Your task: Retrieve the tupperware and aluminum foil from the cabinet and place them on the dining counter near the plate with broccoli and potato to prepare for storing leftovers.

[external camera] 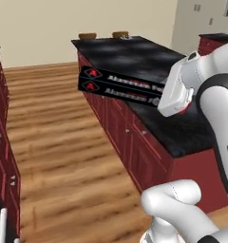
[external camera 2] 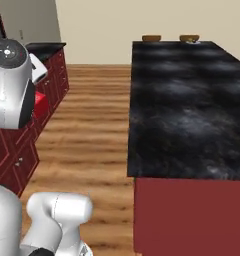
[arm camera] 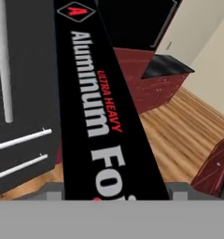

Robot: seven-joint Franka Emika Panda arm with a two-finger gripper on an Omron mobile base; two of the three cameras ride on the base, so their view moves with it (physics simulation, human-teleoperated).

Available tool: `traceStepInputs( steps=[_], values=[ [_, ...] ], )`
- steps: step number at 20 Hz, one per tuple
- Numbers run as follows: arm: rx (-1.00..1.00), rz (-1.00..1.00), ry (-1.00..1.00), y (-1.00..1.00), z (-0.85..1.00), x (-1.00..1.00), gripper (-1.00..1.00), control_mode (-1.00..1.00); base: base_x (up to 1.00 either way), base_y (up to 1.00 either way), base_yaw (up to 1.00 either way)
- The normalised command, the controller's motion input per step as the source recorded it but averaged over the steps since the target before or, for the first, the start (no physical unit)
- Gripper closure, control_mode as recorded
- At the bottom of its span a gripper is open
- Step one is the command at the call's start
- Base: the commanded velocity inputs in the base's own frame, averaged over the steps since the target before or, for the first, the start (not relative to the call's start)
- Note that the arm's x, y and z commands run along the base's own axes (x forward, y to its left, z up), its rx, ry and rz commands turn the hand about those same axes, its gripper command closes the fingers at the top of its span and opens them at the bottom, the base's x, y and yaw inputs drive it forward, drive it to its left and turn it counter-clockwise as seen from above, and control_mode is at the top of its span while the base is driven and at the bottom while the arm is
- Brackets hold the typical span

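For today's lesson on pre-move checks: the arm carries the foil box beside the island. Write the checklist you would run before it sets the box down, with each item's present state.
1. Aluminum foil held in the gripper: ok, box runs out from between the fingers.
2. Box clear of the dining counter: ok, it hangs in the air at the island's edge.
3. Bare counter space for it: ok, dark top is open.
4. Plate with broccoli and potato located: cannot tell.
5. Tupperware already placed: cannot tell.
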Motion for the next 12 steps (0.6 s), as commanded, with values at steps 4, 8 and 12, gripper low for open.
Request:
traceStepInputs(
  steps=[4,8,12],
  values=[
    [0.0,0.0,0.0,0.0,0.0,0.0,1.0,1.0,1.0,1.0,-0.39],
    [0.0,0.0,0.0,0.0,0.0,0.0,1.0,1.0,1.0,1.0,-0.32],
    [0.0,0.0,0.0,0.0,0.0,0.0,1.0,1.0,1.0,1.0,-0.12]
  ],
)
